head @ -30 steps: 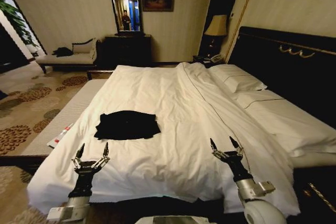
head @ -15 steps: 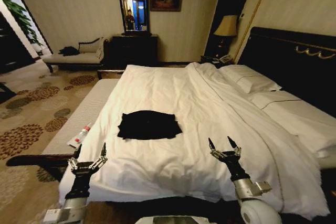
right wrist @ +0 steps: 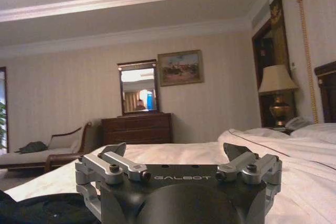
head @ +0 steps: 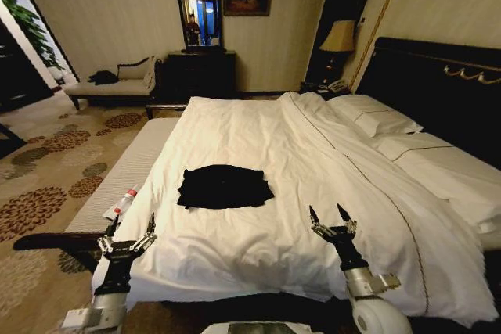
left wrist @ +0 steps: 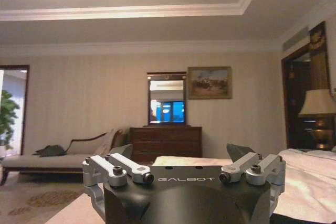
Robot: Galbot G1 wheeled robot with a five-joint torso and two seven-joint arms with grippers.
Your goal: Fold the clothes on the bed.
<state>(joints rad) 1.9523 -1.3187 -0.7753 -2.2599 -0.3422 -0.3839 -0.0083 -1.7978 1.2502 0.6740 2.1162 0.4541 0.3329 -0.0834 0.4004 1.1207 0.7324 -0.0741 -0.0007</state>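
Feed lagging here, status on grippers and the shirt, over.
Left gripper and right gripper open, empty, raised at the bed's near edge. Black T-shirt lies spread flat on the sheet, ahead between them, untouched. Nothing in the way.

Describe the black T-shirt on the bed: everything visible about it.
The black T-shirt lies flat on the white sheet of the bed, toward the robot's left side of the mattress. It looks like soft dark fabric in a compact, roughly rectangular shape with uneven edges. No lettering can be made out. Only the sheet touches it.
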